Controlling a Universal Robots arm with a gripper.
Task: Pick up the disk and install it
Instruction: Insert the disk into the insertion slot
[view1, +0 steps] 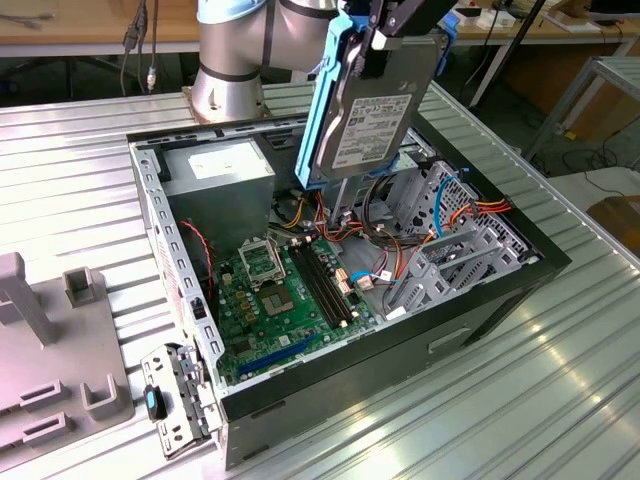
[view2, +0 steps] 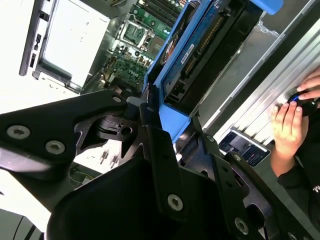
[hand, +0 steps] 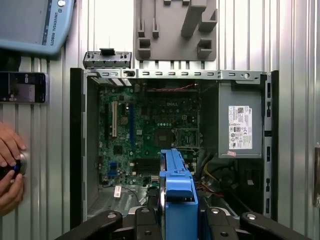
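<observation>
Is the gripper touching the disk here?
Touching: in the exterior view the gripper clamps the disk by its upper end, holding it up over the case.

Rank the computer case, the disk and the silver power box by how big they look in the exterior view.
1. case
2. disk
3. power box
The disk hangs raised in the gripper, perhaps nearer the camera, so second and third are unsure.

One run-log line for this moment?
gripper: shut on dark-grey disk in blue plastic carrier | pose: on edge above open black computer case | installed: no
</observation>
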